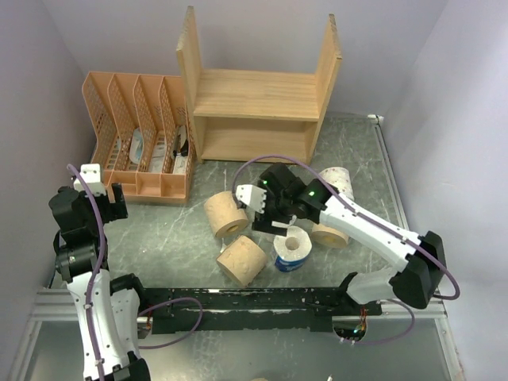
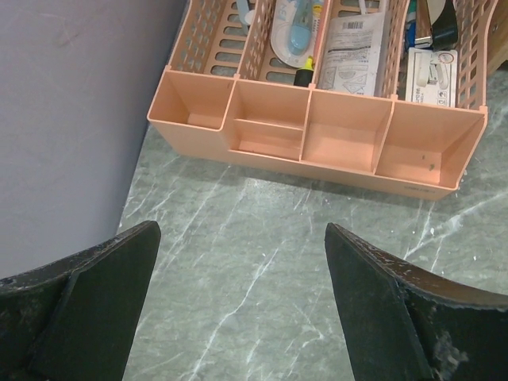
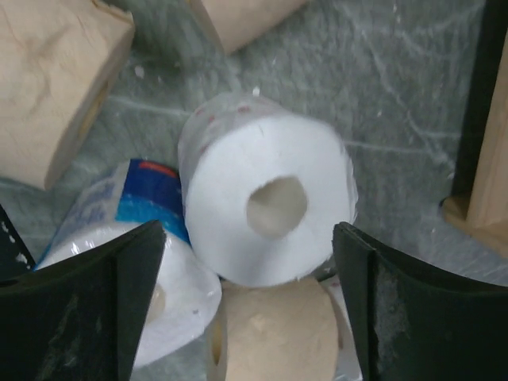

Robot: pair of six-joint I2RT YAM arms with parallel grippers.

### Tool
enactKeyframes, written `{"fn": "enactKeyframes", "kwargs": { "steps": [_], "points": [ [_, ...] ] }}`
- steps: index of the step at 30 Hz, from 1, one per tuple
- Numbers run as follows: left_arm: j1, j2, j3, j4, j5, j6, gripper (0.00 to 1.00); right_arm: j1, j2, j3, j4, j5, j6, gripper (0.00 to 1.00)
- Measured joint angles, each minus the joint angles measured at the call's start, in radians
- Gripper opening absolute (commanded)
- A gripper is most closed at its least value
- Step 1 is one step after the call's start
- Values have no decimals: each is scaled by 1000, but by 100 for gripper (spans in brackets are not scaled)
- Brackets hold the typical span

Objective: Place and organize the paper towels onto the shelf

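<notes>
The left gripper (image 2: 242, 238) hung with its jaws spread wide and nothing between them, over bare table in front of the orange file organizer (image 2: 317, 143), well away from the work. The paper towels (image 1: 242, 260) lay on the table in a loose cluster before the wooden shelf (image 1: 254, 95), whose two tiers held nothing. The right gripper (image 3: 248, 238) stood over that cluster with its jaws wide and astride a white roll (image 3: 266, 198), touching neither flank; the roll's hollow core faced the wrist camera. That roll rested against the blue-wrapped roll (image 3: 131, 238) on one side and a tan roll (image 3: 274, 333) below it.

A clean pick would probably call for coming down straight and centred, so that the finger on the wrapper's side slipped between the two rolls rather than pinching both. A gentle squeeze would then serve best, since the paper would give.

The table (image 1: 159, 230) was grey-green with white marble veining. Plain pale walls (image 1: 32, 79) closed it in at left, back and right.
</notes>
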Motion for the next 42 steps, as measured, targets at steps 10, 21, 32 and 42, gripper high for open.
{"fn": "enactKeyframes", "kwargs": {
  "steps": [10, 21, 32, 42],
  "points": [
    [0, 15, 0, 0, -12, -8, 96, 60, 113, -11, 106, 65, 40, 72],
    [0, 37, 0, 0, -12, -8, 96, 60, 111, -50, 132, 104, 68, 48],
    [0, 35, 0, 0, -12, -8, 96, 63, 96, -80, 164, 127, 79, 29],
    [0, 34, 0, 0, -12, -8, 95, 66, 62, -125, 201, 158, 68, 0]
  ]
}}
